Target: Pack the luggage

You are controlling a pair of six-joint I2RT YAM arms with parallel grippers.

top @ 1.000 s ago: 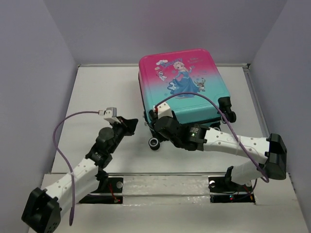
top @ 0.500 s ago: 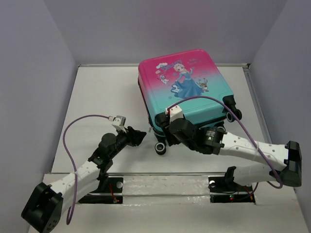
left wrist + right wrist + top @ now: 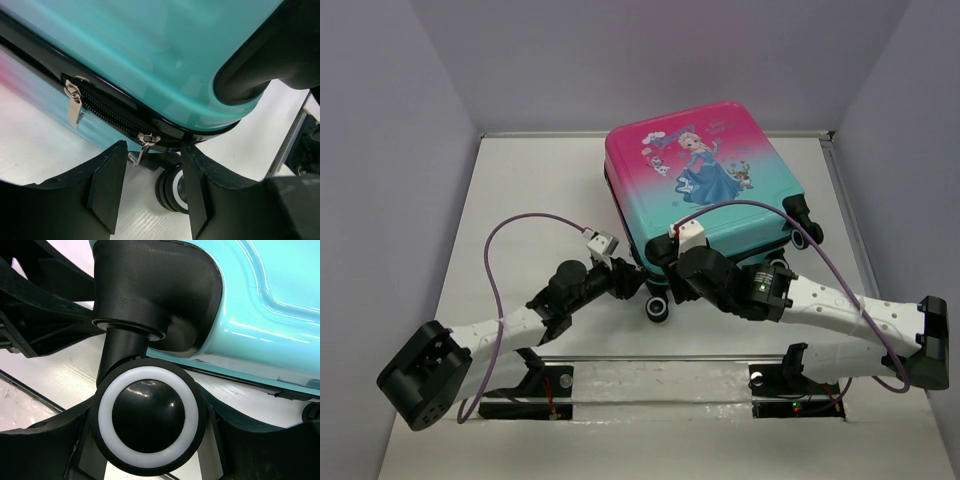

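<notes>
1. the suitcase (image 3: 710,185), pink fading to teal with a princess print, lies shut and flat on the white tabletop (image 3: 520,200), right of centre toward the back, its pink end farthest from the arms.
2. our left pincer (image 3: 150,170) stands wide at the near teal corner, and a metal zipper pull (image 3: 143,149) hangs between its fingers; a second pull (image 3: 74,102) sits further along the zip.
3. our right pincer (image 3: 150,435) grips that corner's caster wheel (image 3: 147,420), black with a white ring.
4. the two pincers sit just beside each other.

white table (image 3: 520,200), pale lilac walls (image 3: 670,60) on three sides
</notes>
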